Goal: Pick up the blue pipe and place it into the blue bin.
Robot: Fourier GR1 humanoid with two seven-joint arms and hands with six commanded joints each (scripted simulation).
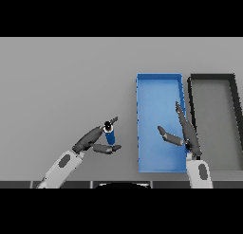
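You've got the left hand (95,139) open around the pipe, fingers and thumb not yet closed on it, just left of the blue bin (159,77), so the pickup and the drop into the bin are left. Pipe is a short blue tube, standing about upright, dark open end up. Right hand (186,133) hangs over the bin's right side, fingers relaxed, holding nothing; a dark bin (212,77) sits just right of it

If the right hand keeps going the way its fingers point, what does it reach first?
The right hand points up-view over the blue bin's right side. Going straight on, it would probably pass over that wall's far end; past it only bare table shows. Height is unclear.
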